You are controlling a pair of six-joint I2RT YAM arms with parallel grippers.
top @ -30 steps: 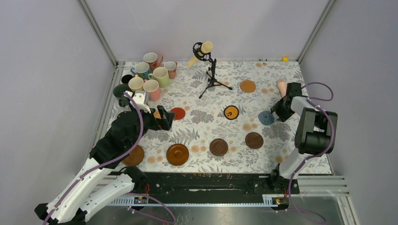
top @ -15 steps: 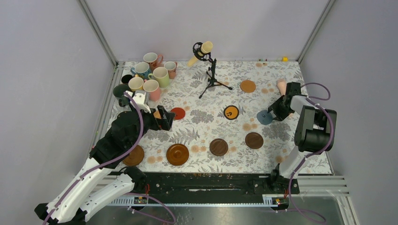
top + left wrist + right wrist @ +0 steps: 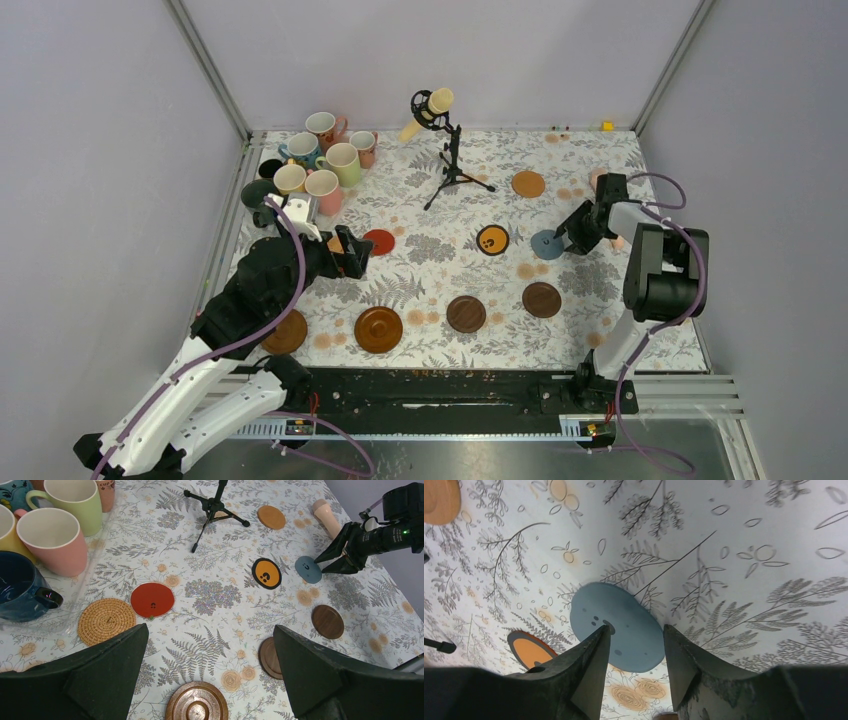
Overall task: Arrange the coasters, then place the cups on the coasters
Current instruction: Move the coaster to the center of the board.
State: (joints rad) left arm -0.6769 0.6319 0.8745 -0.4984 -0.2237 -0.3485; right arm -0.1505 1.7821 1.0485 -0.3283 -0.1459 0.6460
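Observation:
My right gripper [image 3: 567,238] [image 3: 636,630] is low over the table, jaws apart, its tips on the near edge of the flat grey-blue coaster [image 3: 546,244] [image 3: 616,626]. That coaster lies just right of the black-rimmed orange coaster [image 3: 492,239]. My left gripper [image 3: 358,252] [image 3: 210,627] hangs open and holds nothing, above the cloth near the red coaster [image 3: 152,600] and a woven cork coaster [image 3: 106,621]. Brown wooden coasters [image 3: 466,313] lie along the front, a tan one [image 3: 528,184] at the back. The cups [image 3: 320,160] stand bunched in the back left corner.
A cream microphone on a black tripod stand [image 3: 440,130] stands at back centre. A pink cylinder [image 3: 598,180] lies just behind my right gripper. Metal frame posts and grey walls close in the table on three sides.
My right gripper has moved left and the grey-blue coaster has slid with it towards the orange coaster. The left arm has not moved.

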